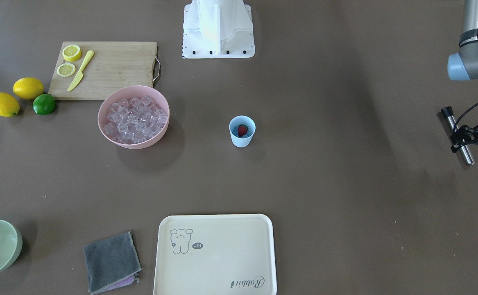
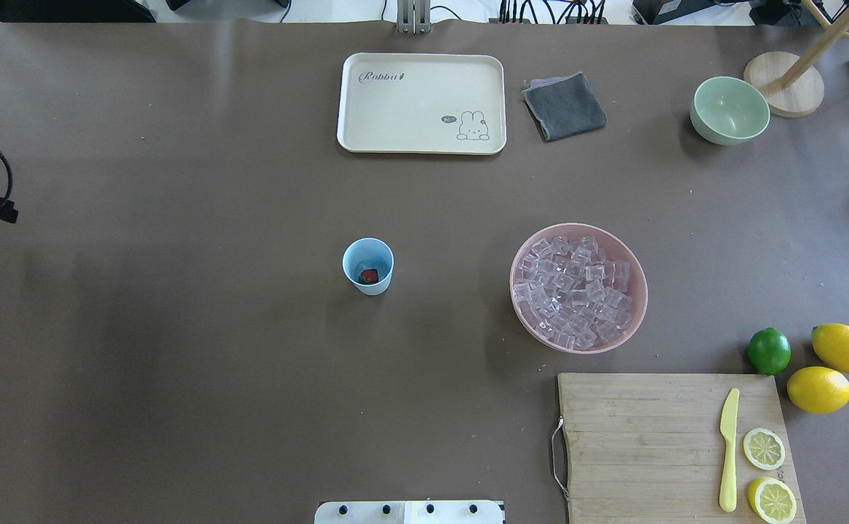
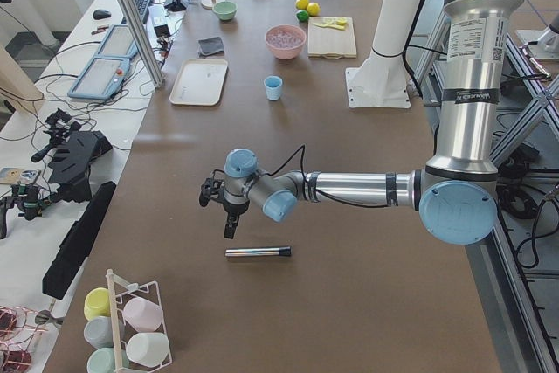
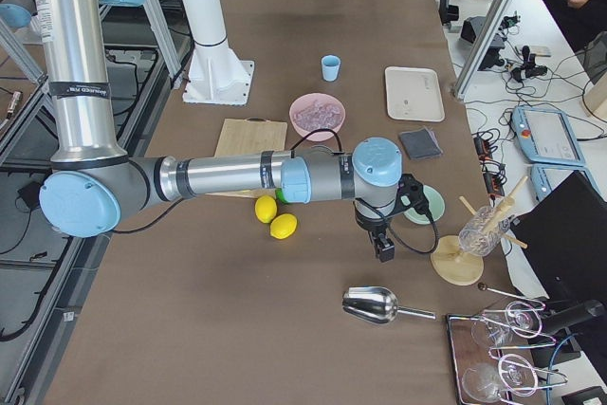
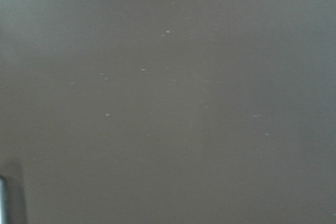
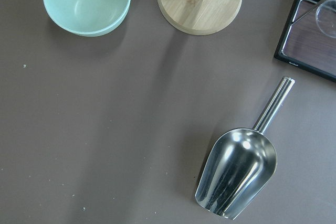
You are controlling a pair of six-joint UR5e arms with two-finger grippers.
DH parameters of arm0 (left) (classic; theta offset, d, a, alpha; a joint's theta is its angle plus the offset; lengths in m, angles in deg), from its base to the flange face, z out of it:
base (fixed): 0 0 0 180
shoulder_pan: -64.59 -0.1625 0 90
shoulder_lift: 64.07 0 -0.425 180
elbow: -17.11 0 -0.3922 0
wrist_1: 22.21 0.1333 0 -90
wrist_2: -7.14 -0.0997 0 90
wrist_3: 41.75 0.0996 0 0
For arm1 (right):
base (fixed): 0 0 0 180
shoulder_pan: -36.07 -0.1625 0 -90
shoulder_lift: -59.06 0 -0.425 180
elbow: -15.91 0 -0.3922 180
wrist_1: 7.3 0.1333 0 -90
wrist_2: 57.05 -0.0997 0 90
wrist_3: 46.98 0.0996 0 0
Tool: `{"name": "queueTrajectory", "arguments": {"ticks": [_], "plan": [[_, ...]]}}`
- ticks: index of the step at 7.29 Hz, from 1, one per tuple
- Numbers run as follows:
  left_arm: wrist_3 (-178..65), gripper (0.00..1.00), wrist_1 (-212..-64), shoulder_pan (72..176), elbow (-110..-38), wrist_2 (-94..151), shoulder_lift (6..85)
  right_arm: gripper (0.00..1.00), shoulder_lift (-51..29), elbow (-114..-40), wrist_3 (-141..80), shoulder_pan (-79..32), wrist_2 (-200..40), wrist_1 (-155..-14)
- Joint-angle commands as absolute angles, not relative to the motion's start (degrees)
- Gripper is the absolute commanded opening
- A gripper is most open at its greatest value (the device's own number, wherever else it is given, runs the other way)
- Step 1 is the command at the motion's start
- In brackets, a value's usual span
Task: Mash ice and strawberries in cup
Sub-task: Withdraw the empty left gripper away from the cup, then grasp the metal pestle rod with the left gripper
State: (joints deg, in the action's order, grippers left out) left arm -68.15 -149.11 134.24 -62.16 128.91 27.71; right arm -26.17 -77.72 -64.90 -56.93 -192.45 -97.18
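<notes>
Two bowls, a tray and one tumbler share the brown table [image 2: 177, 364]. A wooden cutting board [image 2: 642, 437] carries two lemon halves [image 2: 763, 448] and a yellow knife [image 2: 728, 451]. The cream tray [image 2: 395, 109] holds nothing; it bears the word "Rabbit" and a small cartoon animal with a speech bubble too small to read. The pink bowl [image 2: 515, 298] is heaped with ice [image 2: 577, 291], clear cubes piled to the rim. The pale green bowl [image 2: 730, 109] is bare inside. The cup [image 2: 377, 286] stands upright near the middle of the table, well apart from the pink bowl, with the strawberry [image 2: 369, 276] lying at its bottom.

Far from the cup, the left gripper [image 3: 227, 216] hangs just above a metal rod [image 3: 258, 252] lying flat on the table. The right gripper [image 4: 381, 244] hangs near a steel scoop [image 6: 236, 174], which also lies on the table. Whether either gripper's fingers are spread or closed cannot be told from these views.
</notes>
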Motion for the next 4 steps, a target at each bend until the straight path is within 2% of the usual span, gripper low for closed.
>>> {"name": "queueTrajectory", "arguments": {"ticks": [1,4], "plan": [[-67.5,0.97,-149.6,135.3,-60.5,129.2,27.4,1.0,-26.3,-78.4,-64.7,-56.9,-192.5,-97.2],[-70.9,0.97,-155.9,134.7,-55.6,130.0,26.5,1.0,-26.4,-79.1,-64.9,-57.4,-192.2,-97.2]]}}
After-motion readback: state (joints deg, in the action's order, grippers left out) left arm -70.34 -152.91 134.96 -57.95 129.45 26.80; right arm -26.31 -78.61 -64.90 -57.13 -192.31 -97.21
